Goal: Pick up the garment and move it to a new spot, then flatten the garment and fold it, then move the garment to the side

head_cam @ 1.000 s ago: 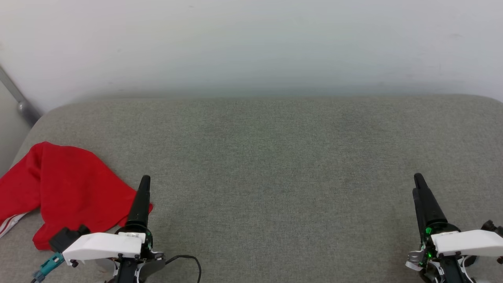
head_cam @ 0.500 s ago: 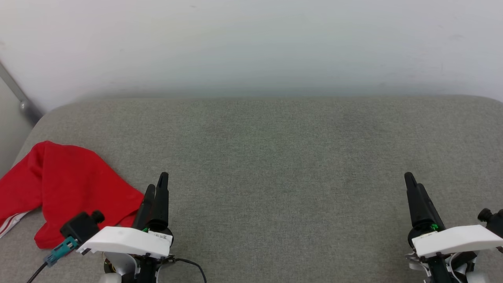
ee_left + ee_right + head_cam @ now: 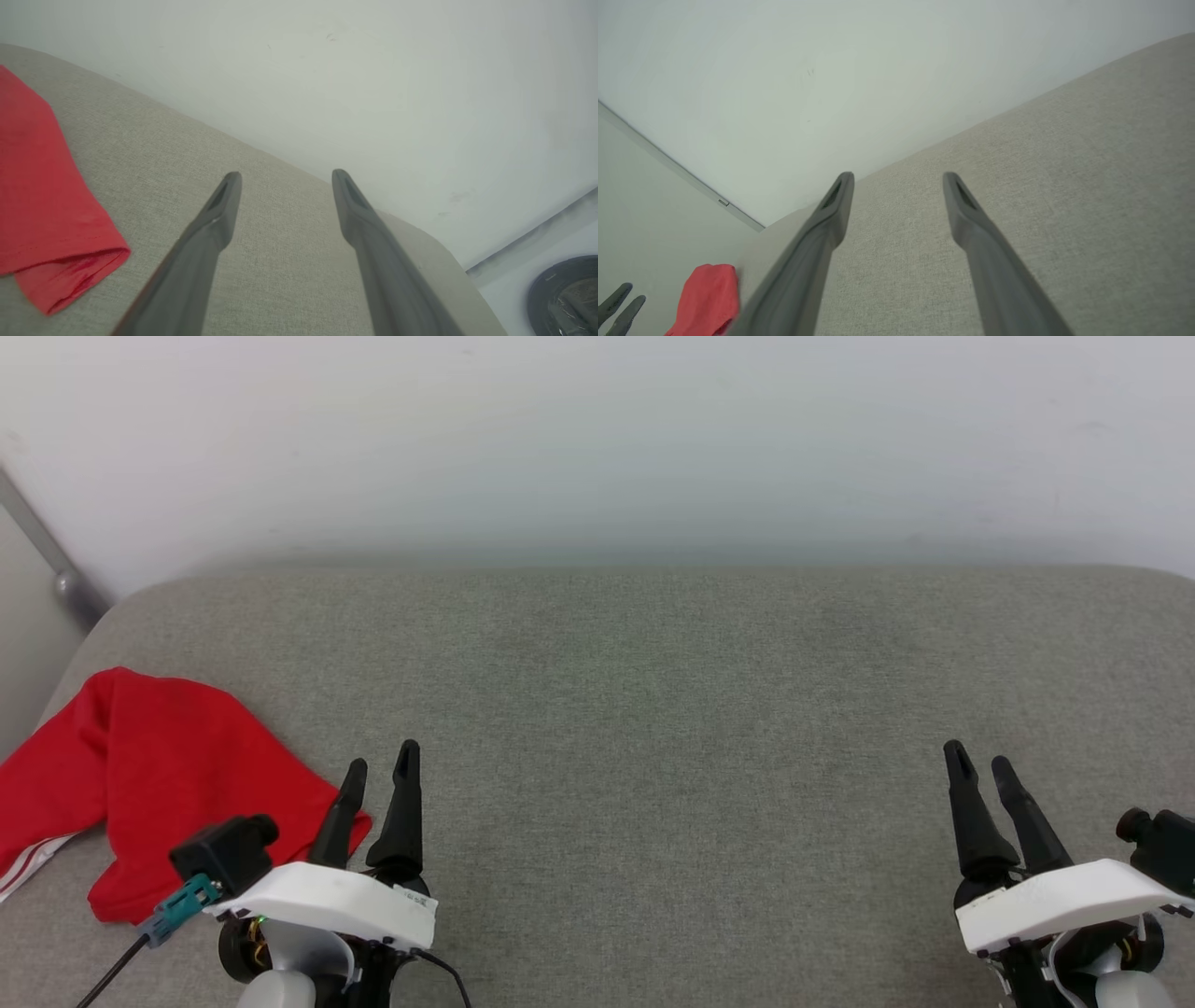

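Grey cushion [image 3: 653, 709] bears the garment [image 3: 159, 775]; left hand [image 3: 382, 756] and right hand [image 3: 977, 755] gape empty.

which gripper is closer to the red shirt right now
Left. The left gripper is open just beside the red shirt's edge, not holding it. The right gripper, also open, is far off across the grey cushion.

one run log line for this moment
garment: bunched, left end of grey cushion | left gripper: open, empty, beside garment | right gripper: open, empty
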Robot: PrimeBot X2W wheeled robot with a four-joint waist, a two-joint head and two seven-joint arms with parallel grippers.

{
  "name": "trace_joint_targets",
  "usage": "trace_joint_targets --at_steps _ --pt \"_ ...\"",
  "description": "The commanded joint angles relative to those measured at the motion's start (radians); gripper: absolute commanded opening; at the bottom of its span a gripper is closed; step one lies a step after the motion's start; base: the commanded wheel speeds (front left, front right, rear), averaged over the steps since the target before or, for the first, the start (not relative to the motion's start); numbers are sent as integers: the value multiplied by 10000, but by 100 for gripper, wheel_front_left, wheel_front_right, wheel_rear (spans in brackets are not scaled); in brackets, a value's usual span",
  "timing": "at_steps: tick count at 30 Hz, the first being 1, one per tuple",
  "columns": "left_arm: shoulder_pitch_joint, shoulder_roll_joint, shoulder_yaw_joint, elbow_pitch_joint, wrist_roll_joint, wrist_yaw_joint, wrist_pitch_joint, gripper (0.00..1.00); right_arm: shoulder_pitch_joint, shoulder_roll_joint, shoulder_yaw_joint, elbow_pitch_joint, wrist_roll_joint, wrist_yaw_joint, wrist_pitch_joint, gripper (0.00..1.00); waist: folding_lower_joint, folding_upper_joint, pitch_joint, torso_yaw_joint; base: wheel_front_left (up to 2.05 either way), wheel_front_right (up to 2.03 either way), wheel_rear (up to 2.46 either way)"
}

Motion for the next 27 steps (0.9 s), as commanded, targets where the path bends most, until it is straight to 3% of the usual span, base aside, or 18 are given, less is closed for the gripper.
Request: trace_joint_targets --at_steps 1,27 --pt "-267 122 -93 -157 389 82 -102 100 26 6 -28 -232 -422 3 -40 100 0 0 -3 8 0 0 0" --pt "-496 763 -1189 31 3194 944 -787 100 422 12 -90 -912 -3402 2 49 100 0 0 -56 77 0 0 0"
